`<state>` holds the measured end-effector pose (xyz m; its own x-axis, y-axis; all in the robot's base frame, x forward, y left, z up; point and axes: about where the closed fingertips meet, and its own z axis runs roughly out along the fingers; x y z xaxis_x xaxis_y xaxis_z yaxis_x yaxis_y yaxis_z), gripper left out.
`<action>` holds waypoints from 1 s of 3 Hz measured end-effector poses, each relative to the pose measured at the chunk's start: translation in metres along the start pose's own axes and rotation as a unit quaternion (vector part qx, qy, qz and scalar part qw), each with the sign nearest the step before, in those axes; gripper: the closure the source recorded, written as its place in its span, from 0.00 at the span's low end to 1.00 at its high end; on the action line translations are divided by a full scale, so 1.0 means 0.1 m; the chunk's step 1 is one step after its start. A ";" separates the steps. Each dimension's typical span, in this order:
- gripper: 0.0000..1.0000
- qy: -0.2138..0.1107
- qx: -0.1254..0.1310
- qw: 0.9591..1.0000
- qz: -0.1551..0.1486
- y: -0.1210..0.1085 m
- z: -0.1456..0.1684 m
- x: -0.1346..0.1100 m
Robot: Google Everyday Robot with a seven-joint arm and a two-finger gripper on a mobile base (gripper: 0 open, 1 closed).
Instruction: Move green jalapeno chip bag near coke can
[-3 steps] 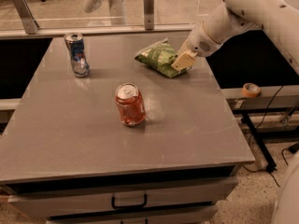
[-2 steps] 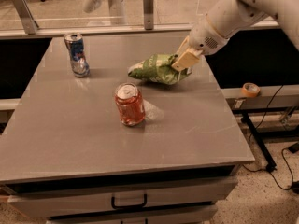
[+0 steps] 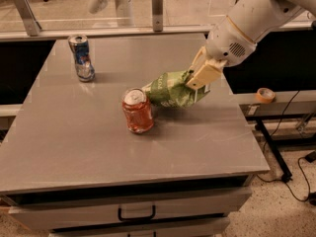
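Note:
The green jalapeno chip bag [image 3: 173, 90] is crumpled light-green foil, held just right of the coke can [image 3: 138, 111], its left end almost touching the can's top. The coke can is red-orange, dented, upright near the middle of the grey table [image 3: 98, 147]. My gripper [image 3: 197, 80] comes in from the upper right on a white arm and is shut on the bag's right end, its tan fingers [image 3: 205, 74] over the foil.
A blue and silver can [image 3: 82, 58] stands at the table's back left. A roll of tape [image 3: 265, 95] sits on a ledge to the right. A rail and posts run behind the table. Drawers with a handle [image 3: 137, 214] are below the front edge.
The gripper has carried the chip bag from the table's back right edge forward to beside the coke can. The cans have not moved.

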<state>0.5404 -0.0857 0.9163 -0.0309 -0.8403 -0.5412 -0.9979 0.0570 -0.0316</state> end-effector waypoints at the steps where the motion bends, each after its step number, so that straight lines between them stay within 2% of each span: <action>1: 0.59 0.000 -0.015 1.000 0.000 0.19 -0.02 0.02; 3: 0.13 -0.005 -0.001 1.000 -0.001 0.25 -0.05 0.03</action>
<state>0.5155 -0.0892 0.9184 -0.0288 -0.8347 -0.5500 -0.9981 0.0542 -0.0299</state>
